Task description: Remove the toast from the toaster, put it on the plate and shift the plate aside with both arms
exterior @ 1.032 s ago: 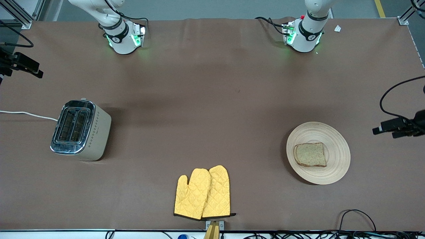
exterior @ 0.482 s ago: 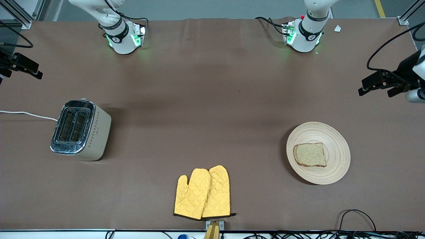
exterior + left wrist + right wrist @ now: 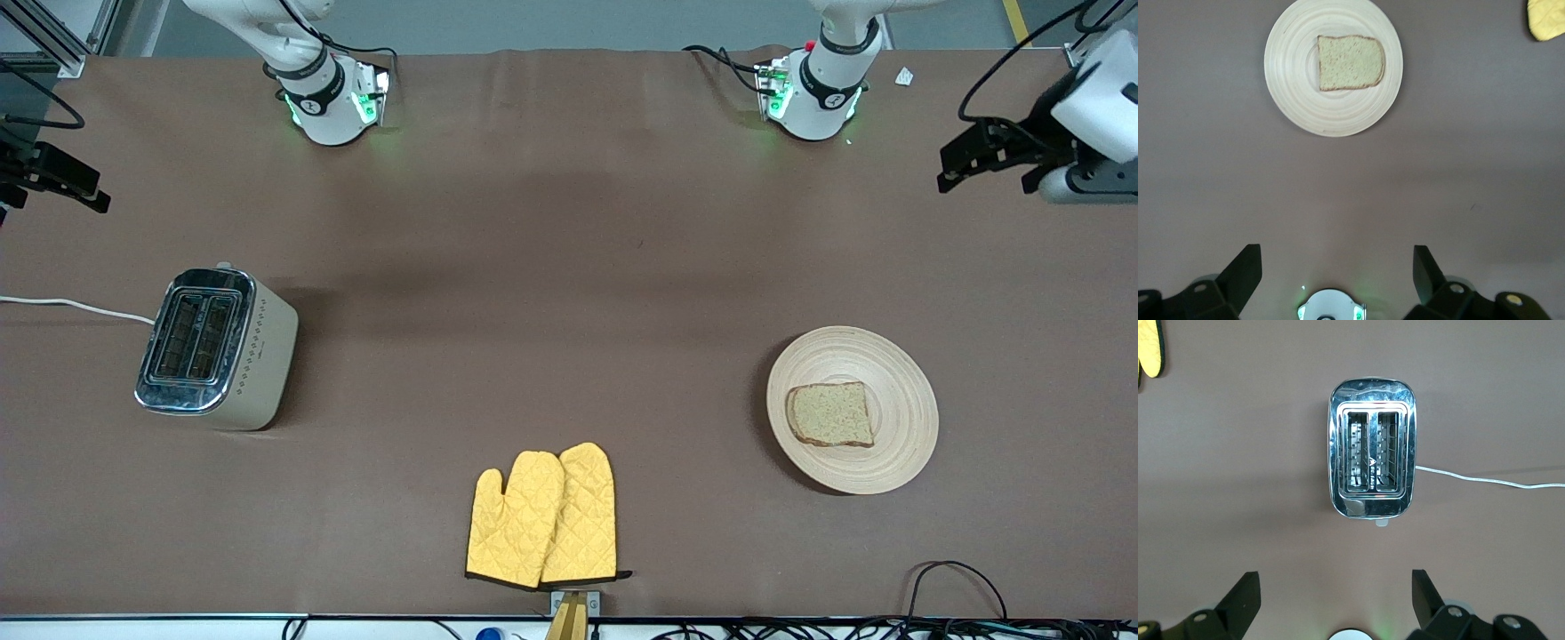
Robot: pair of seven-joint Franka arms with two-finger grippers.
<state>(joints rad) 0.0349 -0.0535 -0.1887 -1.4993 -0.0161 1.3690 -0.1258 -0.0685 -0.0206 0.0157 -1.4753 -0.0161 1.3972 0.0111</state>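
The toast (image 3: 831,414), a light brown slice with a darker crust, lies flat on the round pale wooden plate (image 3: 898,444) toward the left arm's end of the table. Both also show in the left wrist view, the toast (image 3: 1350,62) on the plate (image 3: 1291,73). My left gripper (image 3: 987,169) is open and empty, high over the table's end and well clear of the plate; its fingers (image 3: 1241,273) frame bare cloth. My right gripper (image 3: 62,178) is open and empty, high over the right arm's end, with the toaster (image 3: 1371,458) below it.
A silver-topped beige toaster (image 3: 213,348) with two empty slots stands toward the right arm's end, its white cord (image 3: 71,307) running off the table. A pair of yellow oven mitts (image 3: 544,517) lies near the front edge. Cables (image 3: 951,578) lie at the front edge.
My left gripper has moved away from the plate and up toward the table's corner by the left arm's base. My right gripper has barely shifted. Toast and plate have not moved.
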